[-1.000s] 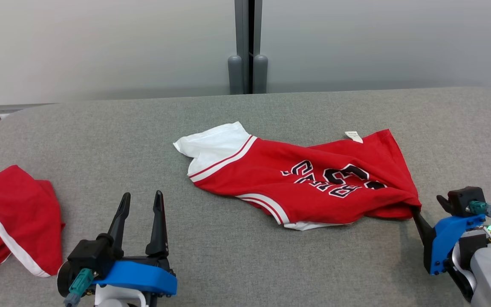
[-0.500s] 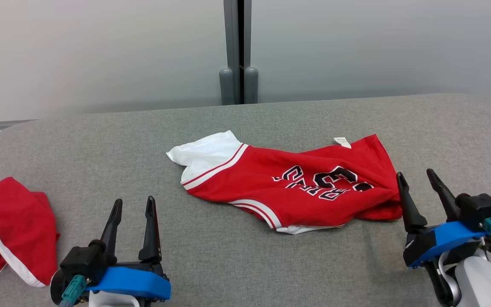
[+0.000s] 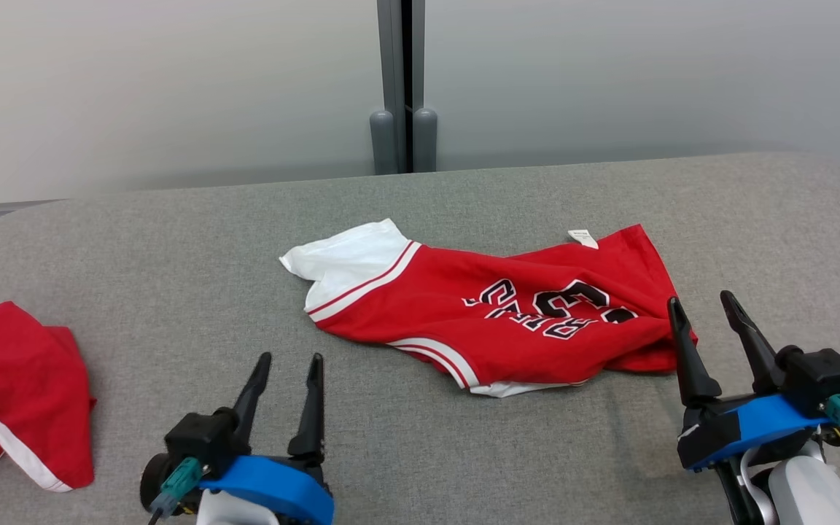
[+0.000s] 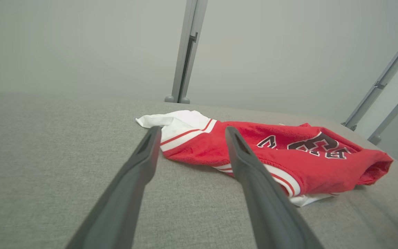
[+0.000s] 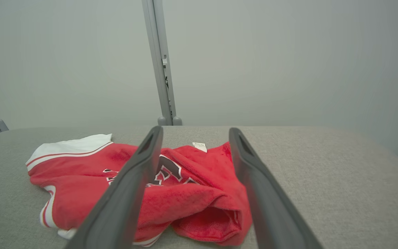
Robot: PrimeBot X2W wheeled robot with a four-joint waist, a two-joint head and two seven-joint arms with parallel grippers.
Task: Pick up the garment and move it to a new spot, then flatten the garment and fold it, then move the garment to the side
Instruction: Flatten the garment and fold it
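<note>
head view: garment (image 3: pixel 420 306) lettering (image 3: pixel 558 310) upside down, illegible.

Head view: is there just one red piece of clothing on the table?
No, a red jersey lies in the middle and another red garment lies far left.

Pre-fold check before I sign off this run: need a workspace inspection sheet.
Surface: grey fabric-covered tabletop, rounded corners.
Job's things: red jersey, white sleeve, black lettering, lying rumpled mid-table, not flattened.
Clutter: second red garment with white trim, bunched at the table's left edge.
Grippers: left gripper open, empty, short of the jersey; right gripper open, empty, at the jersey's right end.
Cables: teal connector by each gripper.
Surroundings: grey partition panels, joining post behind.
</note>
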